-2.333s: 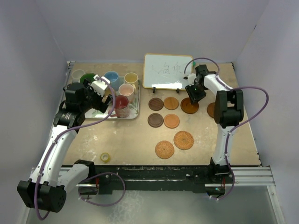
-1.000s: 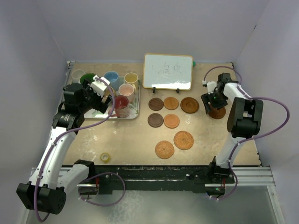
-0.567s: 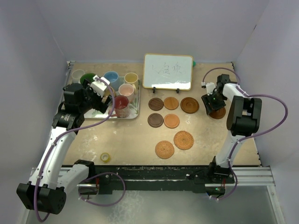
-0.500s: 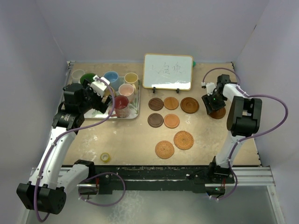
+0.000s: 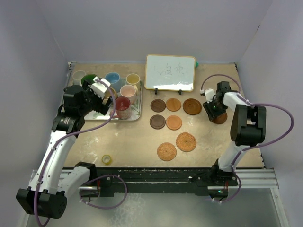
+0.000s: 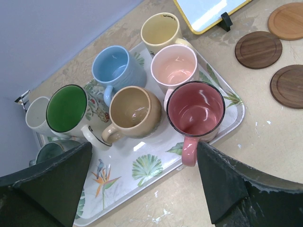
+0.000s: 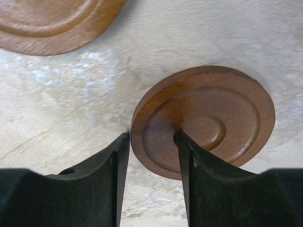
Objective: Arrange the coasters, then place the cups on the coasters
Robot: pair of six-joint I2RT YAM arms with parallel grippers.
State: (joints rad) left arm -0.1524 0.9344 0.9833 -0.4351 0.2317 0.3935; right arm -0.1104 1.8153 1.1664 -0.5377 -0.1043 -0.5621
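Observation:
Several cups stand on the leaf-patterned tray (image 6: 142,161): red (image 6: 195,109), pink (image 6: 173,65), yellow (image 6: 160,27), light blue (image 6: 111,65), tan (image 6: 132,108), green-lined (image 6: 66,108), white (image 6: 35,112) and grey (image 6: 47,152). My left gripper (image 6: 142,189) hangs open above the tray's near edge, holding nothing. Five wooden coasters (image 5: 173,122) lie in two rows at mid-table, and two woven coasters (image 5: 186,142) lie nearer me. My right gripper (image 7: 151,151) pinches the rim of the ringed coaster (image 7: 222,118), one finger against its edge and the other in its groove.
A whiteboard (image 5: 170,72) stands on a stand at the back, just behind the coaster rows. A small yellow tape roll (image 5: 107,159) lies near the front left. The ringed coaster (image 5: 219,117) is close to the table's right side.
The right gripper has moved across to the ringed coaster and set its jaws around the rim. The left arm has stayed still.

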